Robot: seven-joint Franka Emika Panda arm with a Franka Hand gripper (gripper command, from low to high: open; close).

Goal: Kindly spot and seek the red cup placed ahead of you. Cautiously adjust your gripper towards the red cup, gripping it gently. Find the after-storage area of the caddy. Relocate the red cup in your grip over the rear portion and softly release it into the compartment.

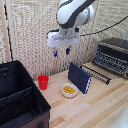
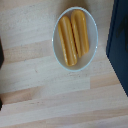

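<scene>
The small red cup [image 1: 43,82] stands upright on the wooden table, just off the exterior view's right of the black caddy [image 1: 22,120]. A black divider [image 1: 17,95] parts the caddy into two bays; the rear portion [image 1: 11,80] is the farther one, and nothing shows in it. My gripper [image 1: 61,52] hangs high above the table, up and to the right of the cup, open and empty, with its blue-tipped fingers apart. The cup and the caddy do not show in the wrist view.
A white bowl [image 1: 62,91] with yellow contents sits right of the cup; it also shows in the wrist view [image 2: 75,66]. A dark blue case [image 1: 80,77] leans beside it, seen too in the wrist view [image 2: 119,45]. A toaster oven [image 1: 114,55] stands at the far right.
</scene>
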